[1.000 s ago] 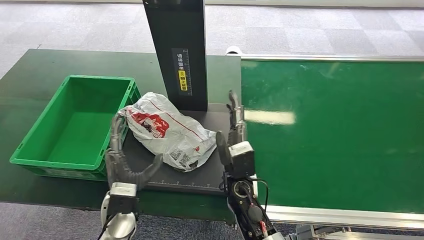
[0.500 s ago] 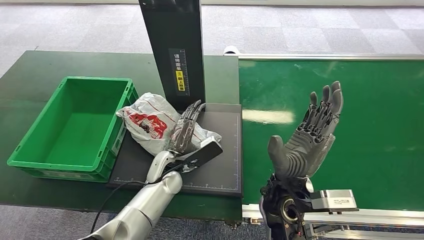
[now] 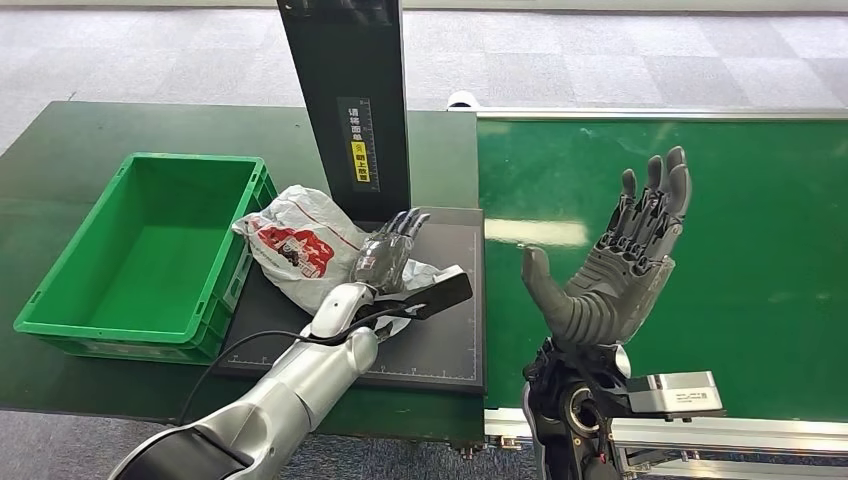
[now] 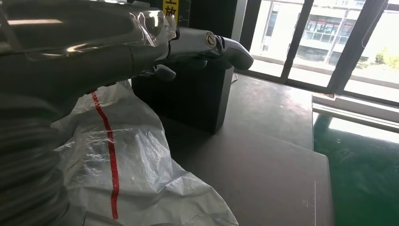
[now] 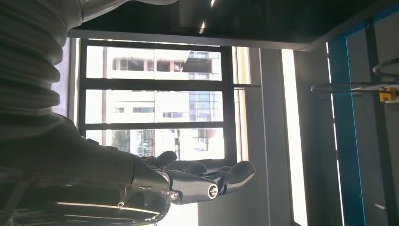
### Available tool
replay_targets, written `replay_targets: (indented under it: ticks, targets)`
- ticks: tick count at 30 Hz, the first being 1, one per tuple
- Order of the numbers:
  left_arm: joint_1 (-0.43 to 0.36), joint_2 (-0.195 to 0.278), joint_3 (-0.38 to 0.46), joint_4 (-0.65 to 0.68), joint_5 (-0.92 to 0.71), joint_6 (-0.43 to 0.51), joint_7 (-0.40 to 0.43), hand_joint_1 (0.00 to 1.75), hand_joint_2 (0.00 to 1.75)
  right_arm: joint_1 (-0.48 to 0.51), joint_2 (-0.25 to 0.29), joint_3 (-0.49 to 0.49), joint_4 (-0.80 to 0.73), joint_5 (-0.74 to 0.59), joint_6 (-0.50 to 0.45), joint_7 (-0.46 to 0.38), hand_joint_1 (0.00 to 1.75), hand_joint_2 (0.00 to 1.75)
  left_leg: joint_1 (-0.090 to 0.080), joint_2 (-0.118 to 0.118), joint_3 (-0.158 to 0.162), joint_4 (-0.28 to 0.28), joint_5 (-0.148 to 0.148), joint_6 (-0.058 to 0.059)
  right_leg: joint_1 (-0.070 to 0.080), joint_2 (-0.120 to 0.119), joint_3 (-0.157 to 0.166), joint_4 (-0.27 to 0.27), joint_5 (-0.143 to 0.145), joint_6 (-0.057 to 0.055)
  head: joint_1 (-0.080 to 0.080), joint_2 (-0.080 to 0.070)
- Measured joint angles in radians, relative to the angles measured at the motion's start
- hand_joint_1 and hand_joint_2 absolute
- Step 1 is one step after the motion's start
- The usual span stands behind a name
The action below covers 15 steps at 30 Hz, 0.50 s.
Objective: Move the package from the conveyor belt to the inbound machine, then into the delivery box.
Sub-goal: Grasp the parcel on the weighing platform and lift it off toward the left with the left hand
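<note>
One package (image 3: 320,255) lies on the inbound machine (image 3: 440,330), its long axis slanting toward the delivery box (image 3: 150,250) just beside it. The left hand (image 3: 385,255) rests on it, fingers extended, nearer; the right hand (image 3: 620,270) hovers released above the conveyor belt (image 3: 720,240).

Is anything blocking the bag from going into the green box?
Nothing visible does. The package lies on the scanner's dark platform right beside the green delivery box, whose inside looks empty. The left hand rests on the package.

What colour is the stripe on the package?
Red: a thin red stripe runs down the white package, clearest in the left wrist view.
</note>
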Motion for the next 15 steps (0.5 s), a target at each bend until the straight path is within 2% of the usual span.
replay_targets:
  ticks: [3,5,10,15]
  targets:
    - [-0.003,0.000,-0.005,0.008,-0.002,-0.006,0.004,0.00,1.75,-0.001,0.000,-0.002,0.000,0.000,0.001,0.000,0.00,1.75,0.000,0.000,0.000,0.000,0.000,0.000,0.000,0.000,0.000,0.000,0.000,0.000,0.000,0.000]
    - [-0.006,0.000,-0.008,0.014,-0.018,-0.042,0.032,0.00,1.75,-0.001,0.000,-0.003,0.000,0.001,0.002,0.000,0.00,1.75,0.000,0.000,0.000,0.000,0.000,0.000,0.000,0.000,0.000,0.000,0.000,0.000,0.000,0.000]
    - [-0.011,0.004,-0.023,0.037,-0.077,-0.194,0.175,0.00,1.75,0.000,0.000,-0.010,-0.005,-0.003,0.014,0.000,0.00,1.75,0.000,0.000,0.000,0.000,0.000,0.000,0.000,0.000,0.000,0.000,0.000,0.000,0.000,0.000]
    - [-0.028,0.013,-0.033,0.045,-0.104,-0.262,0.297,0.00,1.75,0.003,-0.003,-0.017,-0.008,-0.008,0.020,0.000,0.00,1.75,0.000,0.001,0.002,0.000,0.000,0.000,0.000,0.000,0.003,0.000,0.000,0.000,0.000,0.000]
